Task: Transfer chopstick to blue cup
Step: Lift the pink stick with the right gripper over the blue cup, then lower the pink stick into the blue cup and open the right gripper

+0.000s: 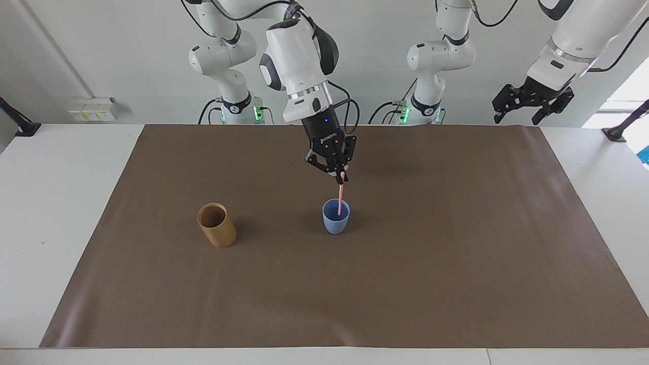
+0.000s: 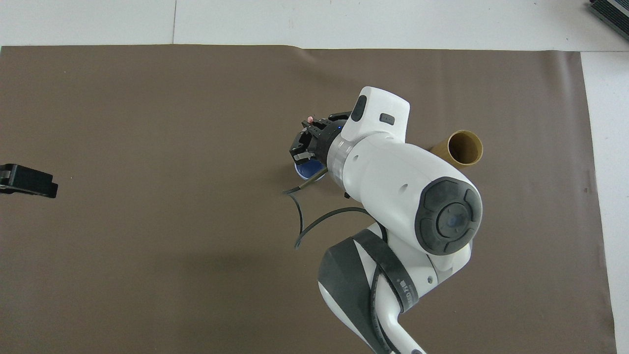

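Chopstick [image 1: 340, 194] hangs near-vertical, tip at six o'clock inside the blue cup [image 1: 335, 221], pinched in our closed right gripper [image 1: 343, 177]; our left gripper [image 1: 530, 103] waits, spread open.

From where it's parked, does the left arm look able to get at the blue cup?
Probably not cleanly: the right end effector hangs directly over the blue cup, shut on the chopstick whose lower end is in the cup's mouth. The left end effector waits over its table end.

Pale pink chopstick [image 1: 340, 194], lt-blue cup [image 1: 335, 220], tan holder [image 1: 217, 225], brown mat [image 1: 456, 243].
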You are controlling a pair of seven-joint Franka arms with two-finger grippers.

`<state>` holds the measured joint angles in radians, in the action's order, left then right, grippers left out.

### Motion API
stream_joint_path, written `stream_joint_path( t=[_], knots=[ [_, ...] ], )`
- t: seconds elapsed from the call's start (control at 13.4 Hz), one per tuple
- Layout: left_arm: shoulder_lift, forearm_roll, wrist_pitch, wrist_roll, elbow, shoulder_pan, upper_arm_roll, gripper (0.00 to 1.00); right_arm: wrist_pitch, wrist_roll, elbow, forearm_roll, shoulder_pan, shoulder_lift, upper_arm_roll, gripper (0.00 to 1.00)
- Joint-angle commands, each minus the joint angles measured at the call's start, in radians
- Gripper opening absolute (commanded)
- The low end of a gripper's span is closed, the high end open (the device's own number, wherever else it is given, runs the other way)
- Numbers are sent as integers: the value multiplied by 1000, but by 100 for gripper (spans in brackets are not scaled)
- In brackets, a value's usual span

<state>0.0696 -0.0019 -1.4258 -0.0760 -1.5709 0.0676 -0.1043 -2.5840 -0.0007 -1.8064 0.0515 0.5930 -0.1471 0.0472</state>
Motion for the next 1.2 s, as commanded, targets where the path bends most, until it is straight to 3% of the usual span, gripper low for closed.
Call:
stream_joint_path(
  t=[0.0, 0.15, 0.3, 0.37, 0.52, 0.67, 0.75, 1.12],
  knots=[
    [10, -12, 19, -10, 6, 14, -6, 100, -31, -1, -60, -39, 2, 23, 3, 0],
    [10, -12, 19, -10, 5, 14, -6, 100, -21, -5, -67, -44, 2, 21, 3, 3],
    [10, -12, 21, -10, 6, 14, -6, 100, 7, -21, -67, -44, -1, 21, 3, 52],
    [10, -12, 19, -10, 6, 14, -6, 100, 19, -16, -64, -38, -5, 20, 3, 69],
    [10, -12, 19, -10, 6, 14, -6, 100, 34, -1, -48, -24, -6, 15, 3, 87],
    [10, -12, 21, -10, 6, 14, -6, 100, 50, 56, -36, -24, -2, 12, 3, 92],
    [10, -12, 19, -10, 6, 14, -6, 100, 51, 74, -31, -24, -2, 12, 3, 100],
    [10, -12, 21, -10, 5, 14, -6, 100, 275, 268, 48, -22, -51, 62, 16, 100]
  ],
)
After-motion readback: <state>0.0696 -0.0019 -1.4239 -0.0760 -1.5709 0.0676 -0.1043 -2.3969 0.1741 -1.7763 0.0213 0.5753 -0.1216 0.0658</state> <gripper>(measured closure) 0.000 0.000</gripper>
